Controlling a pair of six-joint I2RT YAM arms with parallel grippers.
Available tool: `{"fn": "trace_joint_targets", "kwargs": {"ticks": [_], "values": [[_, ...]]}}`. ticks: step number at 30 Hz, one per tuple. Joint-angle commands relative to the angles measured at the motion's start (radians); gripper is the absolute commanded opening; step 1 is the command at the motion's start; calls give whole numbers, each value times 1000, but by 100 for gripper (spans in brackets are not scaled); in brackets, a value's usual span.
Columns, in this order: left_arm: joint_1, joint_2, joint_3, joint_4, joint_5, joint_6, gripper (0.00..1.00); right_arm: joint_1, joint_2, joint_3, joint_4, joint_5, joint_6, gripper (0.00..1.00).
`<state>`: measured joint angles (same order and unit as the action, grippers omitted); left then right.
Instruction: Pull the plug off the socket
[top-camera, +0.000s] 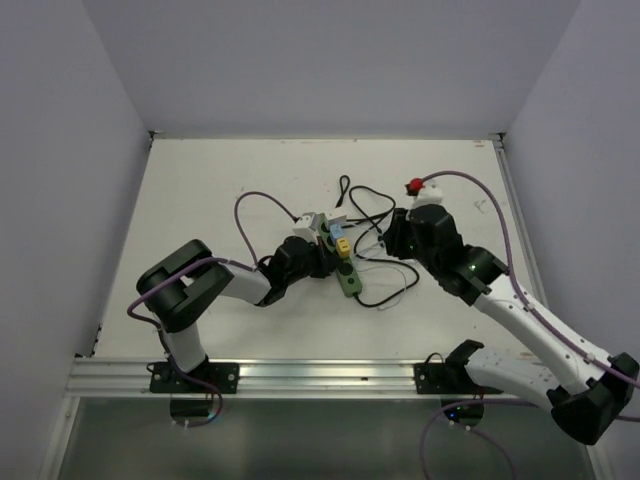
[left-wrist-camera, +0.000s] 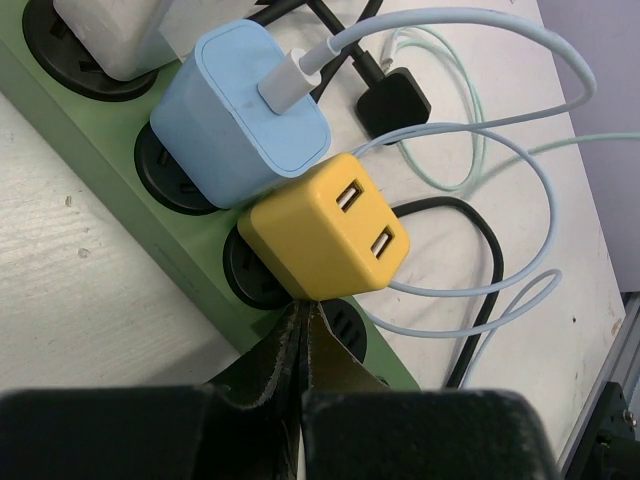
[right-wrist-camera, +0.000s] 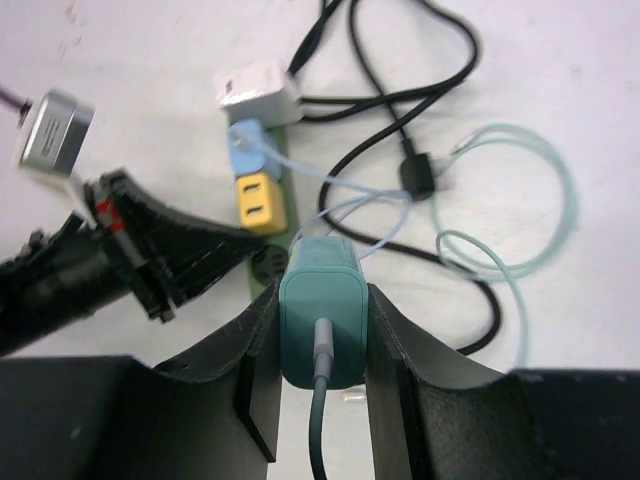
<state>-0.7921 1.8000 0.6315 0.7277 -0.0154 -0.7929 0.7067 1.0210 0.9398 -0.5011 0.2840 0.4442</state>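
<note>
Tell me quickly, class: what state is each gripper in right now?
Left gripper: closed, holding nothing, fingers at the socket.
Right gripper: closed on the teal plug.

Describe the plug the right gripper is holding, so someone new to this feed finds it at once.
Find the green power strip in the middle of the top view. A white plug, a blue plug and a yellow plug sit along it; the target plug is beyond the yellow one, clamped in the right gripper. It alone is teal, with a pale teal cable leaving its back.
</note>
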Motion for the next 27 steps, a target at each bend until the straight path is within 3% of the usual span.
{"fn": "trace_joint_targets", "kwargs": {"ticks": [1,5,11,15,27], "values": [[7,114,-36,-313,-93,73,0,-77,-65,44,-56,141,2,0],[7,116,-36,-312,-93,72,0,-179,-56,47,-50,194,16,0],[5,114,-38,-312,-95,75,0,-470,57,11,80,-49,33,0],[4,113,-41,-309,-95,78,0,-662,228,8,189,-210,68,0],[4,117,-42,-287,-74,92,0,-747,585,100,389,-304,154,7]]}}
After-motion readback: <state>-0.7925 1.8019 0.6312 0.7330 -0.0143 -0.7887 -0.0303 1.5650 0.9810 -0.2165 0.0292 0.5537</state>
